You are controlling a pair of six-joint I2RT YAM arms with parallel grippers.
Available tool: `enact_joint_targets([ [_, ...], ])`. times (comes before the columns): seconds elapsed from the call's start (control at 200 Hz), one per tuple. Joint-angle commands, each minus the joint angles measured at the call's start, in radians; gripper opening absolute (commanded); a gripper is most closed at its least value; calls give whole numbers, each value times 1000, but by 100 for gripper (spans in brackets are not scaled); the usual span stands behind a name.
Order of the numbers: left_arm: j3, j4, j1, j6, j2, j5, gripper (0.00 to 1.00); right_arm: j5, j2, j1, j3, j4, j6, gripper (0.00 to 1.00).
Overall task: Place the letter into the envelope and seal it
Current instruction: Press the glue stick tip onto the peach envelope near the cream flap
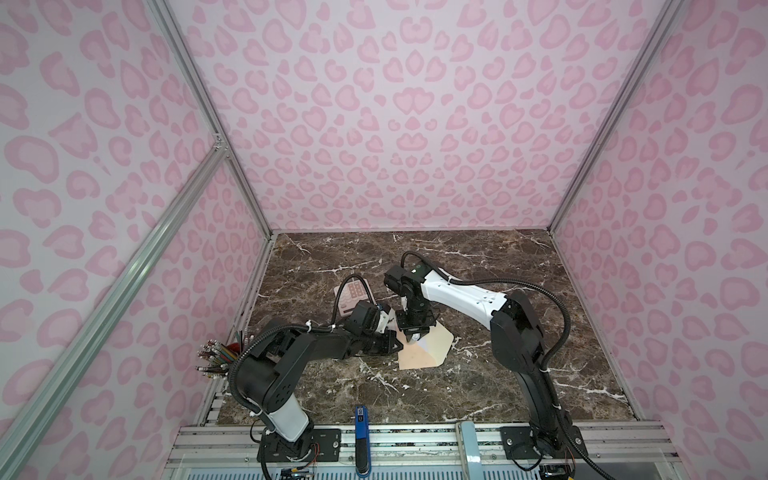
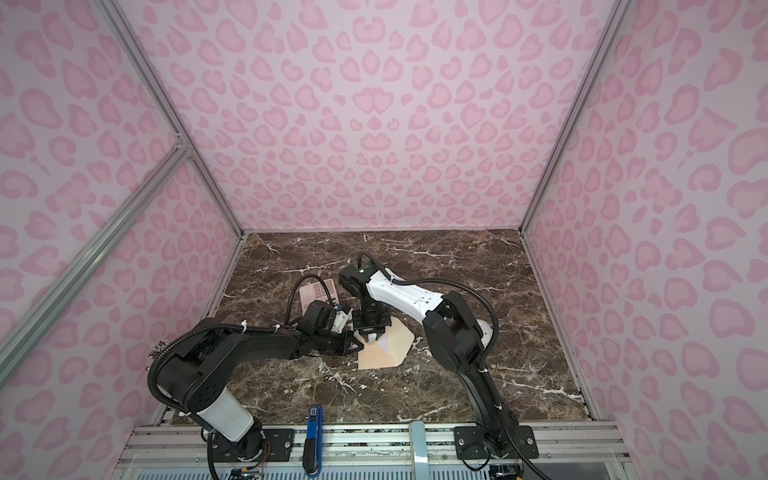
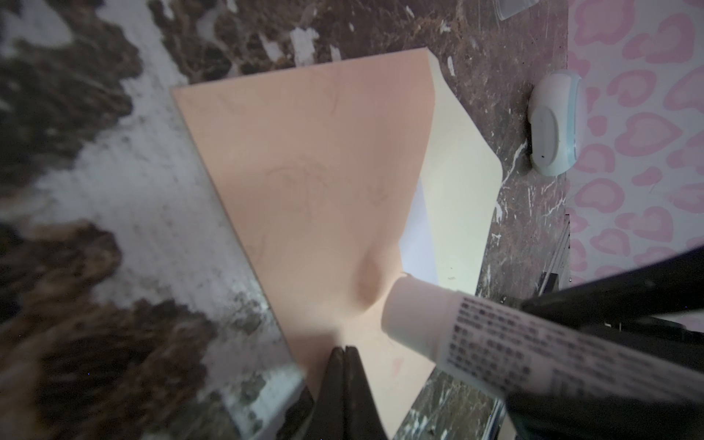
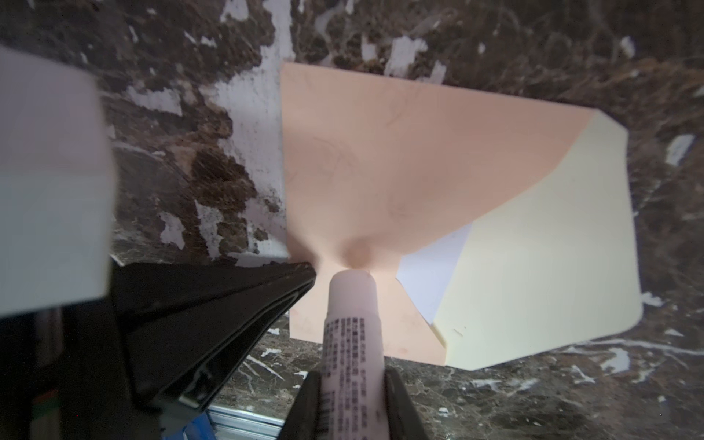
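Peach envelope (image 4: 381,152) on the worktop (image 4: 495,400) — my left tool (image 3: 344,352) is clenched on its edge. My right tool (image 4: 348,384) clasps a glue stick (image 4: 350,304), tip against the paper — beside the letter (image 4: 430,274).

The envelope (image 4: 400,152) is peach, its flap (image 4: 552,247) pale cream. Brown marble table (image 1: 457,395) with white veins; walls (image 1: 415,104) pink leopard-spotted.

walls (image 1: 415,124): pink leopard-spot print, back and both sides
frame (image 1: 191,79): aluminium extrusions at corners (one diagonal brace, left)
worktop (image 1: 457,395): dark brown marble, white veins
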State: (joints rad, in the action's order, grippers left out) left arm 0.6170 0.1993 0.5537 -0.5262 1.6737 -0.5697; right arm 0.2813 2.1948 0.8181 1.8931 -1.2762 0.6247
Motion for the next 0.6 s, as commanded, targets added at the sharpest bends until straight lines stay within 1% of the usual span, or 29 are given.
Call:
enact_joint_targets([
  [0.0,1,-78,0,18,11,24,4,-5,15,-2,4,-24,-9,0],
  [0.32,2,-78,0,22,12,21,4,-14,40,-5,11,-34,-12,0],
  [0.595,4,-76,-2,21,18,16,4,-51,81,-7,32,-67,-16,0],
])
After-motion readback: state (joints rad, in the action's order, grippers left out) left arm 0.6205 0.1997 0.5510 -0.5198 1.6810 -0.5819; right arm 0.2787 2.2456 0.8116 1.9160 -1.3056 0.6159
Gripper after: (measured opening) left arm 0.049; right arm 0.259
